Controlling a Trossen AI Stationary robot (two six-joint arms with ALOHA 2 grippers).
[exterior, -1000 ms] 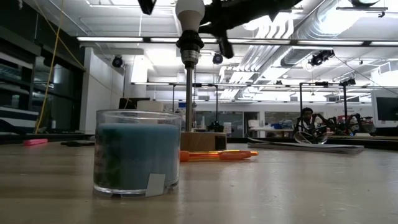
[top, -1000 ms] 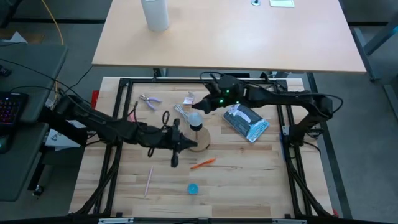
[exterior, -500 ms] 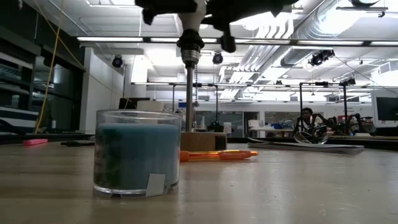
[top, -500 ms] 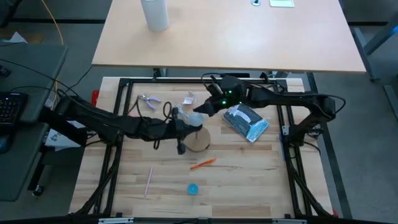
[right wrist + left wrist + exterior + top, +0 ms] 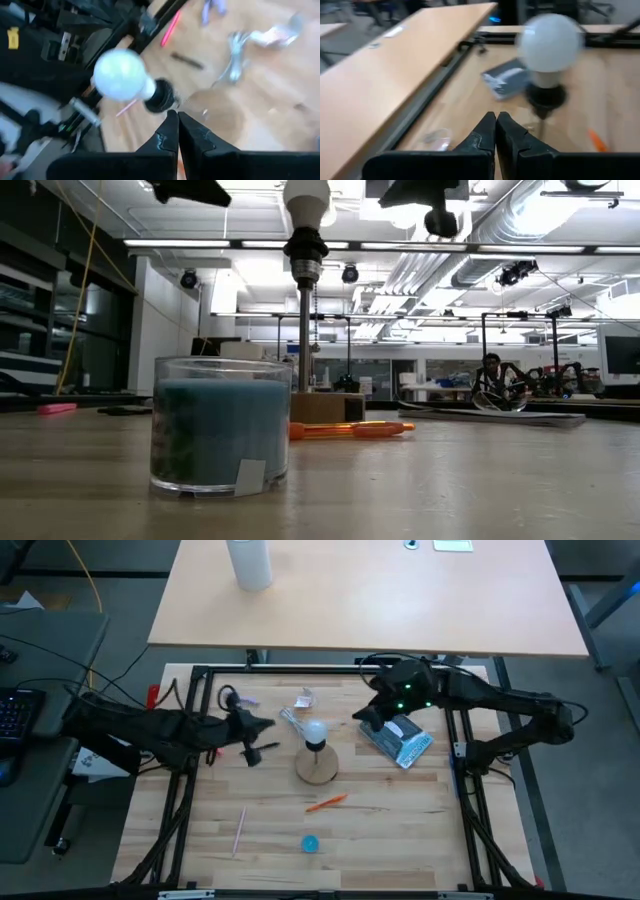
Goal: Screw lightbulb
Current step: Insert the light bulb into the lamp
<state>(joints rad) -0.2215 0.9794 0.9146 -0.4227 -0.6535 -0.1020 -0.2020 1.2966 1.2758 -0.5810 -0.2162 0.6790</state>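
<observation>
The white lightbulb (image 5: 316, 730) stands upright in a dark socket (image 5: 305, 250) on a thin post over the round wooden base (image 5: 317, 765) at mid-table. It also shows in the low view (image 5: 306, 198), the left wrist view (image 5: 550, 42) and the right wrist view (image 5: 120, 74). My left gripper (image 5: 272, 724) is shut and empty, to the left of the bulb, at about its height. My right gripper (image 5: 360, 718) is shut and empty, to the right of the bulb. In both wrist views the fingers meet, left (image 5: 496, 120) and right (image 5: 177, 117).
An orange pen (image 5: 326, 802), a small clear tub with blue contents (image 5: 311, 843) and a pink stick (image 5: 239, 830) lie nearer the front edge. Pliers (image 5: 238, 700) and a clear wrapper (image 5: 297, 715) lie behind the bulb, and a packaged item (image 5: 397, 737) lies under the right arm. A white cylinder (image 5: 249, 562) stands on the far table.
My left gripper rose from beside the wooden base to the bulb, then drew back toward the table's left edge. My right gripper, which was at the bulb, drew back toward the right edge. The bulb stays upright in its socket.
</observation>
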